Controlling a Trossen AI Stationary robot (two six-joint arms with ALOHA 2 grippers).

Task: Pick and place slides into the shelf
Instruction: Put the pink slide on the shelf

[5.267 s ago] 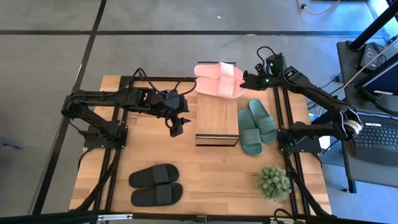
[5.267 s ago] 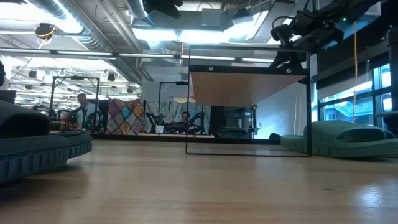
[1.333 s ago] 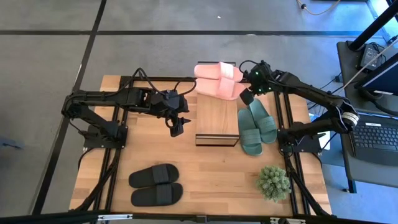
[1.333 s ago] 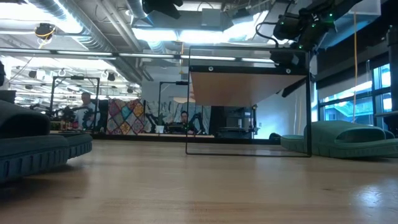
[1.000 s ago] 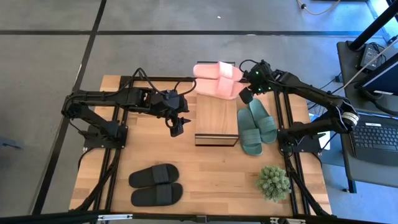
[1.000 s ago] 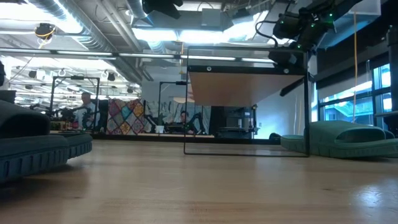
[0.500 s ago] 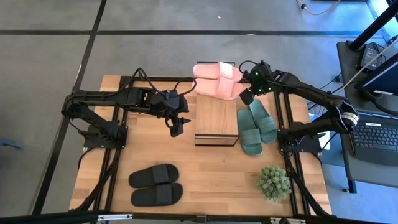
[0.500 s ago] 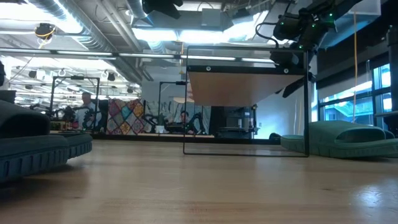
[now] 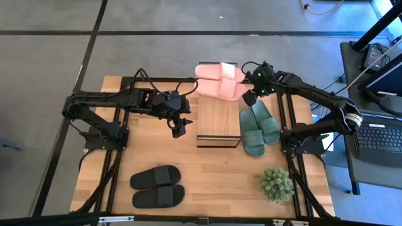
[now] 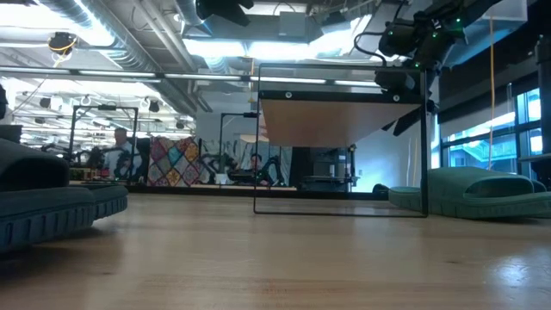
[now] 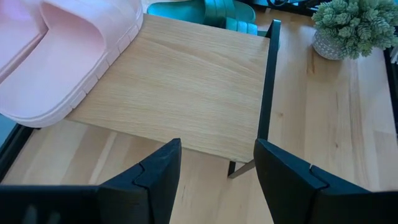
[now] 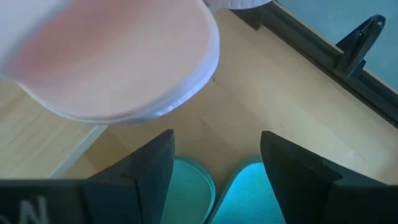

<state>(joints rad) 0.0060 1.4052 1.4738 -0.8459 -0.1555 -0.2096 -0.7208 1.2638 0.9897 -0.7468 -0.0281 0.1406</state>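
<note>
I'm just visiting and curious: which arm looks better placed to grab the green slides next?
Probably the right. Its claw hangs open right by the green slides, beside the shelf. The left claw, also open, is on the shelf's other side, farther from them.

arms: dark, jointed | cables: black, looped | right wrist: green lights | pincer fingers: dark, angular
</note>
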